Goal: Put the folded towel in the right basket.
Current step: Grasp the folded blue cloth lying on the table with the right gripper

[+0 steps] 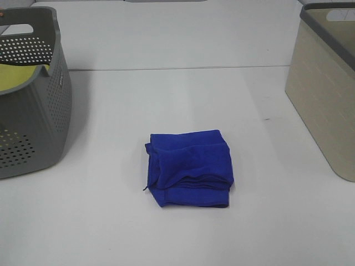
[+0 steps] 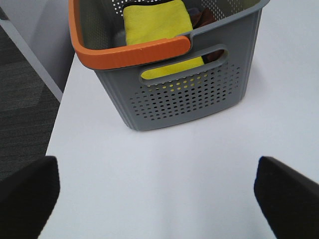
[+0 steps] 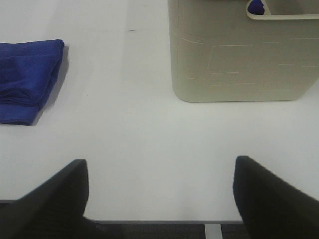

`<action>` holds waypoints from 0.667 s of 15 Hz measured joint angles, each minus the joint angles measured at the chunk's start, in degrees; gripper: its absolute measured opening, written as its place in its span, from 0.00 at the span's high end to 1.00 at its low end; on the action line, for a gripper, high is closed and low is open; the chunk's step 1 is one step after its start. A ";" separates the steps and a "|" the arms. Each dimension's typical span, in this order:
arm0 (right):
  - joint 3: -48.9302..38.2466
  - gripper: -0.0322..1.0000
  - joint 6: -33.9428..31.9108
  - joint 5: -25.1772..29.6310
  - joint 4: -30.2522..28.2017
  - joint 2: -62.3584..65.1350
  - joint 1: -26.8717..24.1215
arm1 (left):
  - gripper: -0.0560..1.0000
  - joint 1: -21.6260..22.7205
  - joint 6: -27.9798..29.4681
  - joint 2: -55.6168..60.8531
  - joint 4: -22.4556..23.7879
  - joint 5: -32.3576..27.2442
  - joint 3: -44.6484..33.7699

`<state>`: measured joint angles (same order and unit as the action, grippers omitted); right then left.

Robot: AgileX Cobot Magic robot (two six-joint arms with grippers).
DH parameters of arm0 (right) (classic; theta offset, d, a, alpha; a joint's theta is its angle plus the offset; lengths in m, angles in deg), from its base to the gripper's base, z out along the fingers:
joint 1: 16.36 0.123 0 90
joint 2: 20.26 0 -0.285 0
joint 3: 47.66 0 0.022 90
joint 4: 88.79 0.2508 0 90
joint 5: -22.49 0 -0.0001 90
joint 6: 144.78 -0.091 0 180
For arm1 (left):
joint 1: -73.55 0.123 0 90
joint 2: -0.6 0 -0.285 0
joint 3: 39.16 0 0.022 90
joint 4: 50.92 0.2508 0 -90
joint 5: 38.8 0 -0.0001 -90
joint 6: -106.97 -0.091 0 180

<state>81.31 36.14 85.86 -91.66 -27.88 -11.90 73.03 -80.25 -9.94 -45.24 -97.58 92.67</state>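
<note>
Left tool (image 2: 157, 165) and right tool (image 3: 159, 162) each show two blunt black fingers (image 2: 27, 199).

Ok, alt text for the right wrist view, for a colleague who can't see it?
A folded blue towel lies on a white table, apart from a beige basket. The right tool is open and empty, over the table's edge.

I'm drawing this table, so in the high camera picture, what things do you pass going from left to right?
grey basket → blue folded towel → beige basket
</note>
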 joint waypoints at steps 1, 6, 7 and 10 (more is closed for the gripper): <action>0.00 0.22 0.00 0.00 0.00 0.00 0.00 | 0.01 0.00 0.00 0.00 0.00 0.00 0.00; 0.00 0.22 0.00 0.00 0.00 0.00 0.00 | 0.01 0.00 0.00 0.00 0.00 0.00 0.00; 0.00 0.22 0.00 0.00 0.00 0.00 0.00 | 0.01 0.00 0.00 0.00 0.00 0.00 0.00; 0.00 0.22 0.00 0.00 0.00 0.00 0.00 | 0.01 0.00 0.00 0.00 0.00 0.00 0.00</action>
<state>81.31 36.14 85.86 -91.66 -27.88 -11.90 73.03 -80.25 -9.94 -45.24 -97.58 92.67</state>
